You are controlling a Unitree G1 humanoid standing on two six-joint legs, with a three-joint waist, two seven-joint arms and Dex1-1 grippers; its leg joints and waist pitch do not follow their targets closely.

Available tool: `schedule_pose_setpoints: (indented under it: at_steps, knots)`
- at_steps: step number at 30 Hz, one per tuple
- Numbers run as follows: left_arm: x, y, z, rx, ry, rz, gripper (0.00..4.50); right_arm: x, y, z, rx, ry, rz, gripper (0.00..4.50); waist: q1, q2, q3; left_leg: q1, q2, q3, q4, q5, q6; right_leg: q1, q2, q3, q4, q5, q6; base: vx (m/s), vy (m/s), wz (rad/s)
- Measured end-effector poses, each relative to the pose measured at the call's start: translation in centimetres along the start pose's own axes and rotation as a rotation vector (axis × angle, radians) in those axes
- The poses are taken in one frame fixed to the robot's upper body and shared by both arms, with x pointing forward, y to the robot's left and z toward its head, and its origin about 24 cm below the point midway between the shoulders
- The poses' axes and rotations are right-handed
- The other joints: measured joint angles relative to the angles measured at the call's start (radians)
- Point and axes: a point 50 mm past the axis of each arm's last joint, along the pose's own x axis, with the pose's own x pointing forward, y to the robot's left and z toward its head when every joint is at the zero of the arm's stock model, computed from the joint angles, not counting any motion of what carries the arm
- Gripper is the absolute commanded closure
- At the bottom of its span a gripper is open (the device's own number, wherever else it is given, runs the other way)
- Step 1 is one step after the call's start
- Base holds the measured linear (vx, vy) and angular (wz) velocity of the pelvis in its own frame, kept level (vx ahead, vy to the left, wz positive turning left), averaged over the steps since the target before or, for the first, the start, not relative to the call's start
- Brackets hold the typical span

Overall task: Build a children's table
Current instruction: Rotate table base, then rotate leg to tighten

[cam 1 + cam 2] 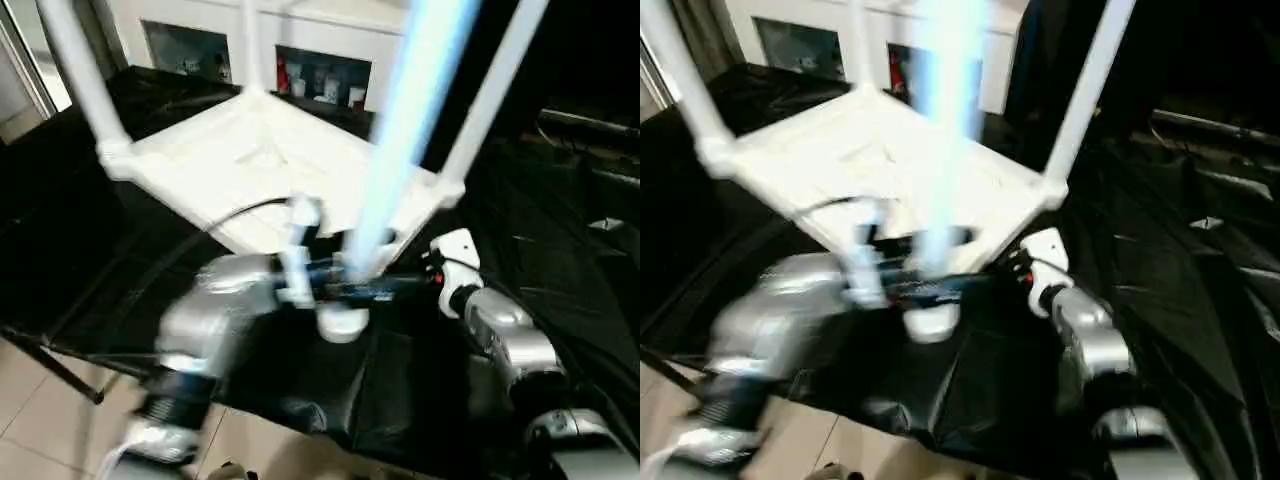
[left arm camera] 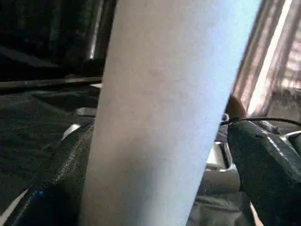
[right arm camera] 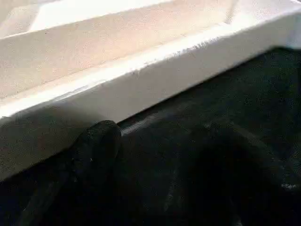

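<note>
Covering the bench [image 1: 90,260] is a black, creased sheet that hangs over its near edge; below that edge pale floor tiles [image 1: 40,400] show at the bench's near left corner. Behind the bench's far edge stands a white cabinet [image 1: 330,40] with open compartments holding small coloured items, too small to name.

Upside down on the sheet lies the white table top [image 1: 250,160] (ribbed underside up), reaching from the middle of the bench toward its far edge. Three white legs [image 1: 85,80] stand in its corner sockets, and all are cut off by the upper frame. A fourth leg [image 1: 405,130], pale blue-white and blurred, rises at the top's nearest corner, close to the bench's near edge; its foot meets a round white socket [image 1: 340,322] there, though whether it is fully seated is hard to make out.

Reaching in from the left, the left gripper [image 1: 345,285] has its black fingers [image 2: 268,165] spread wide on either side of this fourth leg; in its wrist view the tube stands between them, and contact cannot be made out. Level with that corner on the right side, the right gripper [image 3: 155,155] has its dark fingers [image 3: 96,146] apart, the tips just beside the top's raised rim [image 3: 141,89], holding nothing visible. The left silver forearm is smeared.
</note>
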Motion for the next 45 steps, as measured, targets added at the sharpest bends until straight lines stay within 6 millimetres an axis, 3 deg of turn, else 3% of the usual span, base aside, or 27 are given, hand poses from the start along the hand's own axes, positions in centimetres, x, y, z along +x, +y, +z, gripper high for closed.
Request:
schedule_pose_setpoints:
  at_steps: [18, 22, 28, 30, 35, 39, 45]
  knots:
    - [2.3, 0.9, -1.9, 0.125, 0.051, 0.087, 0.04, 0.5, -0.5, 0.2, 0.005, -0.020, -0.015, 1.00, 0.003, 0.008, 0.001, 0.000, 0.001, 0.000, 0.001, 0.002, 0.003, 0.000, 0.000, 0.000, 0.000, 0.003, -0.003, 0.000, 0.000, 0.00]
    - [0.7, 2.5, -1.7, 0.171, 0.130, 0.109, 0.04, 0.0, -1.0, 0.8, -0.025, -0.051, 0.063, 1.00, -0.002, 0.022, 0.002, 0.000, 0.001, -0.001, 0.001, 0.002, 0.003, 0.000, 0.001, -0.001, 0.000, 0.005, -0.003, 0.000, 0.000, 0.00]
    - [-3.4, 4.0, -0.7, 0.261, 0.304, 0.052, 0.04, -2.7, -2.3, 2.6, -0.147, -0.128, 0.248, 1.00, 0.018, 0.030, 0.000, -0.001, 0.001, 0.000, 0.001, 0.006, 0.010, -0.001, 0.001, -0.001, 0.000, 0.005, -0.003, 0.000, 0.000, 0.00]
    - [-4.0, 4.2, -1.1, 0.278, 0.388, 0.003, 0.04, -3.7, -2.4, 2.4, -0.184, -0.122, 0.309, 1.00, 0.030, 0.031, 0.000, -0.001, 0.001, 0.001, 0.002, 0.006, 0.010, -0.001, 0.000, -0.002, -0.001, 0.005, -0.003, 0.000, 0.000, 0.00]
    - [-7.1, 5.5, -1.1, 0.297, 0.544, -0.014, 0.20, -5.9, -3.6, 1.5, -0.236, -0.065, 0.382, 1.00, 0.042, 0.042, 0.001, -0.002, 0.000, 0.001, 0.003, 0.005, 0.007, 0.000, -0.001, -0.002, 0.000, 0.006, -0.004, 0.000, 0.000, 0.00]
    - [-6.7, 6.1, -0.7, 0.357, 0.618, -0.057, 0.59, -7.2, -3.7, 2.4, -0.299, -0.063, 0.458, 1.00, 0.056, 0.046, 0.000, -0.001, 0.000, 0.001, 0.003, 0.005, 0.007, 0.000, -0.001, -0.001, -0.001, 0.006, -0.004, 0.000, 0.000, 0.00]
    - [-6.1, 6.7, -0.9, 0.345, 0.653, -0.073, 0.99, -9.2, -3.4, 2.7, -0.359, -0.006, 0.597, 1.00, 0.061, 0.046, 0.000, -0.002, 0.000, 0.000, 0.002, 0.005, 0.008, 0.000, -0.001, -0.002, -0.002, 0.006, -0.004, 0.000, 0.000, 0.00]
